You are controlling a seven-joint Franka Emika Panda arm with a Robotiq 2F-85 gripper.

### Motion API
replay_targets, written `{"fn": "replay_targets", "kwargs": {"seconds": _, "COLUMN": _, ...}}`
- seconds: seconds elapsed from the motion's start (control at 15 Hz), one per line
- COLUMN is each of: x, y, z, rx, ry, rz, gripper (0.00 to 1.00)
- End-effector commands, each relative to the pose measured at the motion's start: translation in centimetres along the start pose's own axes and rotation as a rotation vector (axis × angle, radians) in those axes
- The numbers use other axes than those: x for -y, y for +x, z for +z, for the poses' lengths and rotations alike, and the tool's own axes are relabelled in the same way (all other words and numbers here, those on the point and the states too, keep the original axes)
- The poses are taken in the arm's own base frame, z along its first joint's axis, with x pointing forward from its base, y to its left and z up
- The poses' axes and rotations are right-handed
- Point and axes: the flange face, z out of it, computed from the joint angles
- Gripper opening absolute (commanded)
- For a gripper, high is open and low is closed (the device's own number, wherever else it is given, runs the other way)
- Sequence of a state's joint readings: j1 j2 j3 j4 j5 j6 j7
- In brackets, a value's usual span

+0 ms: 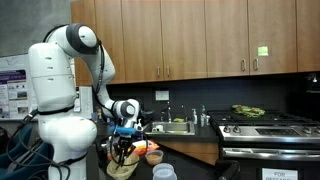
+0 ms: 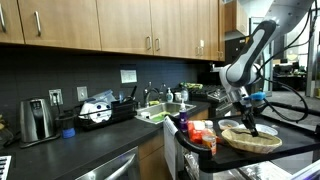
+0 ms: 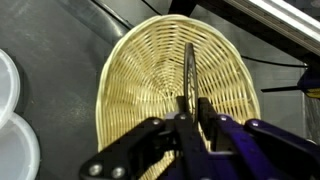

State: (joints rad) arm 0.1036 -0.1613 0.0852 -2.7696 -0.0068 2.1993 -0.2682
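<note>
A dark surface is seen beneath an oval woven wicker basket (image 3: 145, 75), which fills most of the wrist view. Just above it, the gripper (image 3: 190, 108) is shown with its jaws drawn narrow and clamped on a slim dark utensil (image 3: 188, 65). The utensil's free end points out over the middle of the basket, and what kind of utensil it is cannot be told. White round dishes (image 3: 12, 120) are seen at the edge of the wrist view, just beside the basket. In an exterior view the gripper (image 2: 243, 108) is seen hanging over the basket (image 2: 252, 140), which lies on a separate black surface in front of the counter, and the utensil (image 2: 250, 124) slants down towards the weave. A red packet (image 2: 197, 130) is seen near the basket. Further back along the counter a sink (image 2: 160, 114) is set, then a dish rack (image 2: 100, 112) and a metal kettle (image 2: 37, 120). In an exterior view a gas stove (image 1: 265, 125) is seen well apart from the arm. Wooden wall cabinets (image 1: 200, 35) are mounted above the counter at the back.
</note>
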Motion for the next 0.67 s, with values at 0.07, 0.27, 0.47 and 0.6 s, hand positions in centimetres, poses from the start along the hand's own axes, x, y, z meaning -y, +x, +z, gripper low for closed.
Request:
{"fn": "replay_targets", "kwargs": {"seconds": 0.07, "x": -0.8, "y": -0.2, "z": -1.6, "rx": 0.008, "ry": 0.01, "rz": 0.016, "gripper": 0.04}}
{"fn": "replay_targets", "kwargs": {"seconds": 0.27, "x": -1.7, "y": 0.6, "z": -2.4, "rx": 0.019, "ry": 0.004, "rz": 0.028, "gripper": 0.04}}
{"fn": "replay_targets", "kwargs": {"seconds": 0.47, "x": -2.7, "y": 1.3, "z": -3.5, "rx": 0.014, "ry": -0.004, "rz": 0.052, "gripper": 0.04}}
{"fn": "replay_targets", "kwargs": {"seconds": 0.6, "x": -3.6, "y": 1.7, "z": -3.8, "rx": 0.018, "ry": -0.003, "rz": 0.083, "gripper": 0.04}}
